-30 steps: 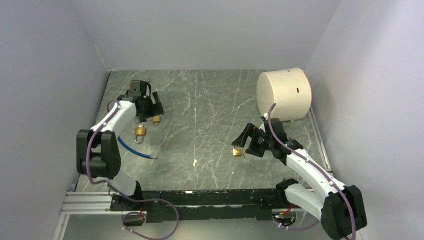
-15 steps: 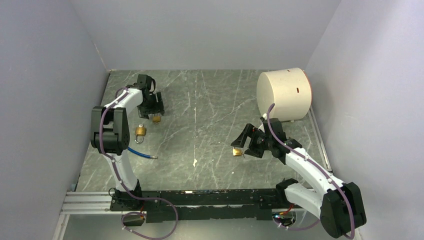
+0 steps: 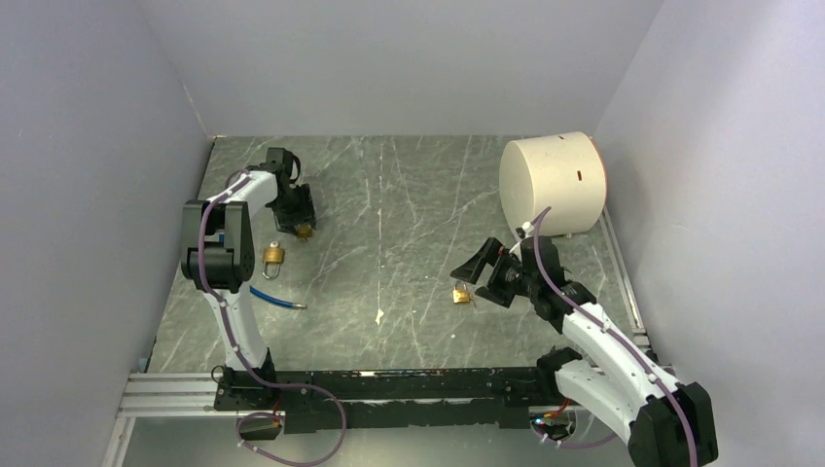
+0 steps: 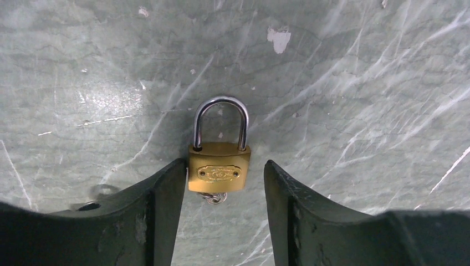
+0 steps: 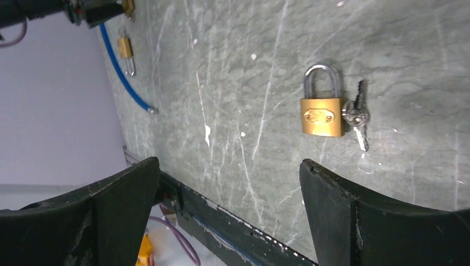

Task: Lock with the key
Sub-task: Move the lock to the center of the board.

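A brass padlock (image 4: 219, 169) with its steel shackle seated in the body lies flat on the green table, a key ring (image 4: 215, 198) poking out below it. My left gripper (image 4: 223, 166) is open, with the padlock body between its fingertips, nearer the left one; it also shows in the top view (image 3: 297, 216). A second brass padlock (image 5: 320, 115) lies with keys (image 5: 354, 116) beside it on the right. My right gripper (image 5: 228, 163) is open wide and empty above and short of it; in the top view (image 3: 474, 270) it hovers over that padlock (image 3: 461, 294).
A third brass padlock (image 3: 273, 258) lies near a blue cable (image 3: 268, 295) at the left. A large cream cylinder (image 3: 553, 182) lies on its side at the back right. Grey walls enclose the table on three sides. A black rail (image 3: 409, 389) runs along the near edge.
My left arm has reached forward and down and its gripper has turned and settled over the padlock at the back left. My right gripper has stayed almost in place over the padlock beneath it.
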Robot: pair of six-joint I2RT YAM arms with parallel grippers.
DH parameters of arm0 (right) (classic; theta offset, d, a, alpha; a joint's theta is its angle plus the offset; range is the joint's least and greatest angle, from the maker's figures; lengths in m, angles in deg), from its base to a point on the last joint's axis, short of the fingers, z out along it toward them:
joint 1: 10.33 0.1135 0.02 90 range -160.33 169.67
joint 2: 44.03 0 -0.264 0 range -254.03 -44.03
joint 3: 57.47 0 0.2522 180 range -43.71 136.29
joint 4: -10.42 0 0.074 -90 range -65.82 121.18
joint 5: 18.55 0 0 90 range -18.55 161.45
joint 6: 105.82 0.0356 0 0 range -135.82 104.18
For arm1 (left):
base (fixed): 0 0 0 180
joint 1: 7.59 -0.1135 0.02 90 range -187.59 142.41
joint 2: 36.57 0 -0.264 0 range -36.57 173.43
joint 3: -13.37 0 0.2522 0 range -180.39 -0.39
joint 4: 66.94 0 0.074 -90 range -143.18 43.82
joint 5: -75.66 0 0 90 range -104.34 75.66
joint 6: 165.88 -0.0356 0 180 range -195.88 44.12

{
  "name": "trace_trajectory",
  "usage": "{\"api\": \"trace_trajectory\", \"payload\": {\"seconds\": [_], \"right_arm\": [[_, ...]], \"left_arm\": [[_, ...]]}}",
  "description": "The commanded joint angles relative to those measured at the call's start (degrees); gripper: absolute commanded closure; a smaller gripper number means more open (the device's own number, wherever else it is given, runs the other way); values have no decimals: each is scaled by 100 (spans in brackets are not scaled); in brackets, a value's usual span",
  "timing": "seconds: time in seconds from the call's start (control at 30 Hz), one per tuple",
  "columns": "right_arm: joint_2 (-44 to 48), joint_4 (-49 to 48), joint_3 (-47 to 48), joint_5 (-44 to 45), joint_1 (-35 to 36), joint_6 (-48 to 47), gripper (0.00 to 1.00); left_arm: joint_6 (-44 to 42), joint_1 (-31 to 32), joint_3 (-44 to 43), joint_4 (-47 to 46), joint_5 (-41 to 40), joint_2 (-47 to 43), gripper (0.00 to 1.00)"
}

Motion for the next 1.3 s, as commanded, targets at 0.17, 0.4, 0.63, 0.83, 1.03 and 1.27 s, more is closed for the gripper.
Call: {"api": "trace_trajectory", "payload": {"seconds": [0.17, 0.4, 0.63, 0.83, 1.03, 1.27], "right_arm": [[863, -693, -144, 469, -39, 307, 1], [618, -1132, -473, -335, -50, 369, 3], [-148, -1621, -473, -911, -50, 264, 10], [-426, -1301, -105, -890, -50, -128, 7], [-459, -1281, -100, -761, -50, -32, 7], [-397, -903, -299, -198, -41, 247, 3]], "left_arm": [[-45, 30, 305, -8, -229, -169, 50], [13, 369, 399, 57, -383, -140, 70], [438, 1155, 1414, -385, -174, -983, 91], [928, 2058, 2555, -744, -108, -1812, 95], [1540, 2923, 3022, -916, -16, -2284, 94], [2316, 4242, 2688, -1122, -259, -2050, 89]]}}
